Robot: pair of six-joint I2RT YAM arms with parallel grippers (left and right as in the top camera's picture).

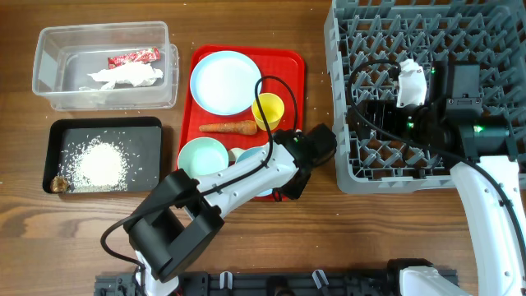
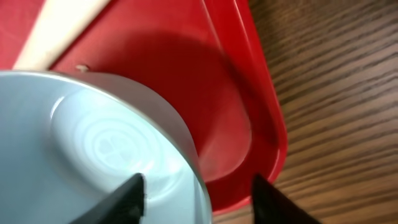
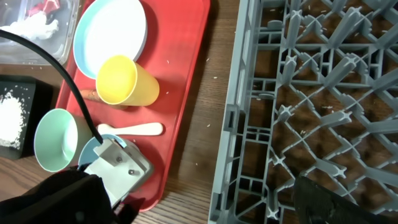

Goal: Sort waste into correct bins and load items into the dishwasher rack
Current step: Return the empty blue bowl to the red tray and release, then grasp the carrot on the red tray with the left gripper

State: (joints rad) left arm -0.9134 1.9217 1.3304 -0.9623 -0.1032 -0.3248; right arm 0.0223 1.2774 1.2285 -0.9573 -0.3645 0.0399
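Observation:
My left gripper point(image 1: 289, 182) hangs over the near right corner of the red tray point(image 1: 292, 76). It is open point(image 2: 199, 198), straddling the rim of the pale blue bowl point(image 2: 93, 143), one finger inside, the other outside over the tray. The white spoon point(image 3: 134, 129) lies beside that bowl. On the same tray are the pale green bowl point(image 1: 202, 158), yellow cup point(image 1: 269, 111), pale blue plate point(image 1: 225, 81) and carrot point(image 1: 228, 127). My right gripper point(image 1: 405, 82) is open and empty above the grey dishwasher rack point(image 1: 345, 168).
The clear tub point(image 1: 48, 97) at the back left holds the red wrapper point(image 1: 134, 57) and white tissue point(image 1: 127, 76). The black tray point(image 1: 149, 156) in front of it holds rice point(image 1: 99, 163) and a brown lump point(image 1: 57, 184). A strip of bare wood separates red tray and rack.

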